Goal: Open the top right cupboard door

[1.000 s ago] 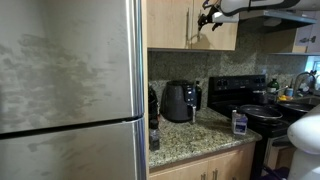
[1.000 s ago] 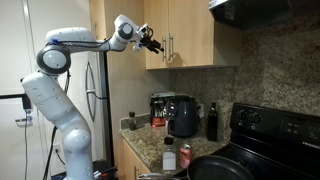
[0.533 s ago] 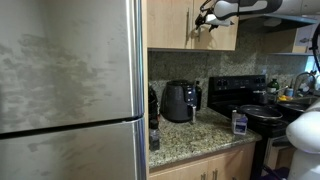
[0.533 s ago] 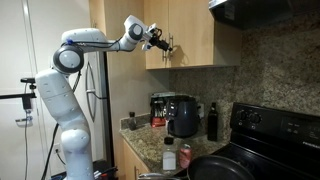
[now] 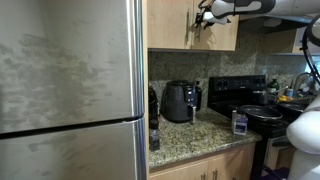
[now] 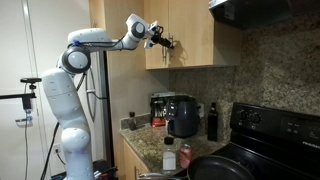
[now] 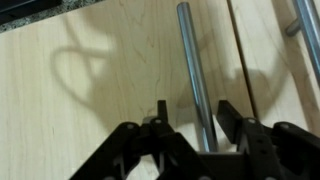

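The top right cupboard door (image 7: 100,70) is a light-wood panel, also seen in both exterior views (image 6: 200,35) (image 5: 218,30). Its slim silver bar handle (image 7: 192,60) runs between the two black fingers of my gripper (image 7: 198,118). The jaws stand on either side of the bar, partly narrowed, with a small gap left on each side. In both exterior views the gripper (image 6: 163,42) (image 5: 202,17) is up against the cupboard front at handle height. The wrist picture stands upside down, so the neighbouring door (image 7: 265,60) and its handle (image 7: 305,40) appear at the picture's right.
A steel fridge (image 5: 70,90) stands beside the cupboard. Below, the granite counter (image 5: 200,135) carries a black air fryer (image 6: 183,115) and bottles. A black stove (image 5: 250,100) and a range hood (image 6: 265,10) lie to the side.
The arm has reached forward to the cupboard, bringing the gripper onto the handle. The jaws have narrowed around the bar from fully wide.
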You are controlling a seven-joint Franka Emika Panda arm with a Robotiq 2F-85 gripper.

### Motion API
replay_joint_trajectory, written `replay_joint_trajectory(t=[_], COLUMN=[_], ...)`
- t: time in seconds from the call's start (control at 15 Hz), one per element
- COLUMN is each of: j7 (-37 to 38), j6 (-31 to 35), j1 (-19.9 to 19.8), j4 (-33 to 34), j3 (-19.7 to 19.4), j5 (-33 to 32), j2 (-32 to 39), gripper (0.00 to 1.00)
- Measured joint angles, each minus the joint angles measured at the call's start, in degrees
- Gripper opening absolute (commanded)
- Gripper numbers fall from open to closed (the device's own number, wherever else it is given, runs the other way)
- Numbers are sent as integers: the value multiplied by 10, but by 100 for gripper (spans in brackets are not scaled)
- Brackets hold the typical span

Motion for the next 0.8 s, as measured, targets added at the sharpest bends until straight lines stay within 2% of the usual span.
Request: replay_joint_trajectory(t=[0.13,0.33,0.8], j7=[8,20,33], j6=[0,3,-19], j1=[1,6,13], j4=[3,5,6], j3=[0,2,15], j5=[-6,-12,-109], j2=[0,3,4], gripper=[1,0,0])
